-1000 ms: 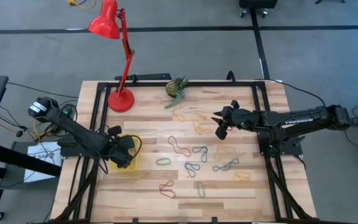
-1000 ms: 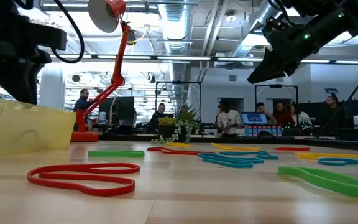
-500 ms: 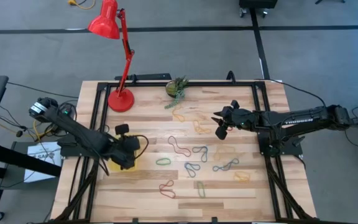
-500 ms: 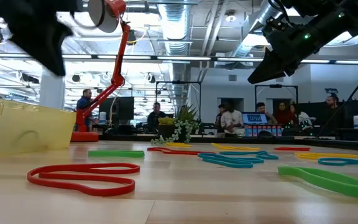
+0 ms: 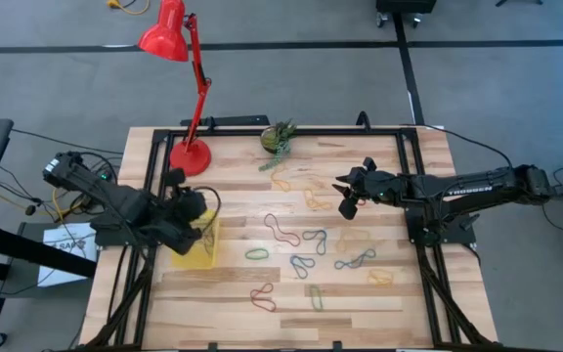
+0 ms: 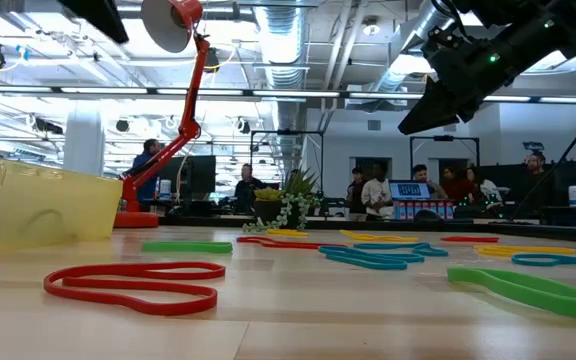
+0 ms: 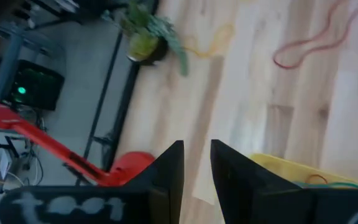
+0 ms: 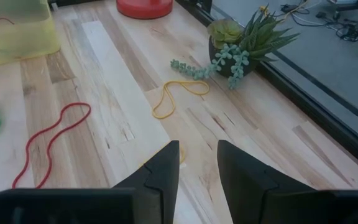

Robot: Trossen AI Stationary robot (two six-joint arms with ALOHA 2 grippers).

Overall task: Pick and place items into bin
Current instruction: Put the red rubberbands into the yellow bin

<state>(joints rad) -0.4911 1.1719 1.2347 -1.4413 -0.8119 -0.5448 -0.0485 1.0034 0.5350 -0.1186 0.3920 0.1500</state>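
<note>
Left hand (image 5: 192,207) rose well above the bin (image 5: 198,249), fingers slightly parted, empty. Right hand (image 5: 348,193), also parted and empty, hovered nearer the bands (image 5: 313,239), which lay between the arms on the worktop (image 5: 379,303).

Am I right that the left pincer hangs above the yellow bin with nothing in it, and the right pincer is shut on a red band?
Not quite. The right pincer holds nothing: the right wrist view shows bare wood between its parted fingers, and the red band lies loose on the table. The rest stands: the left pincer is empty above the yellow bin.
</note>
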